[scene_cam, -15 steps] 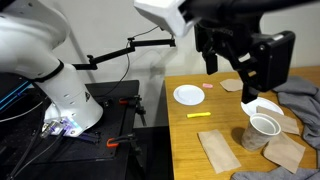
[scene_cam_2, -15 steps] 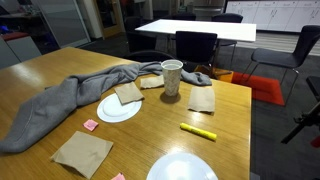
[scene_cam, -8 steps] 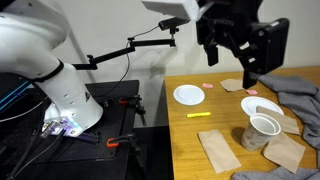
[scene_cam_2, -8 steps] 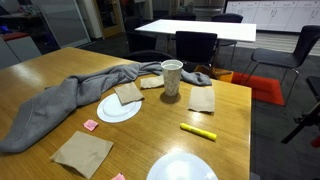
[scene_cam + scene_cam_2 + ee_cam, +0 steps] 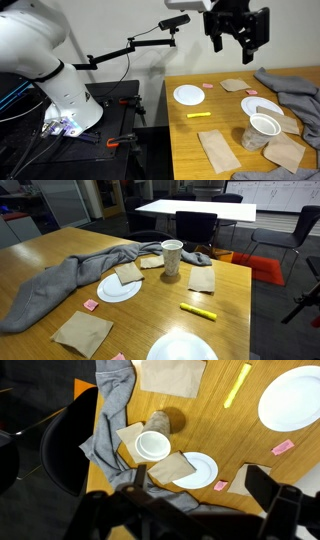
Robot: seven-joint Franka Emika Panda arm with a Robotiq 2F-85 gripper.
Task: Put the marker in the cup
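Observation:
The yellow marker (image 5: 200, 115) lies flat on the wooden table (image 5: 190, 140), apart from the white paper cup (image 5: 263, 128), which stands upright. Both also show in an exterior view, marker (image 5: 198, 311) and cup (image 5: 172, 257), and in the wrist view, marker (image 5: 238, 385) and cup (image 5: 153, 445). My gripper (image 5: 237, 28) hangs high above the far part of the table, open and empty. In the wrist view its dark, blurred fingers frame the bottom edge of the picture.
A shallow white dish (image 5: 188, 95) lies near the marker. A second plate (image 5: 120, 288) holds tan paper. A grey cloth (image 5: 60, 280) sprawls beside the cup. Tan paper pieces (image 5: 218, 150) and pink notes (image 5: 208, 87) lie about. Chairs stand beyond the table (image 5: 196, 225).
My gripper has moved sideways at the same height, high above the table. The marker and cup have not moved.

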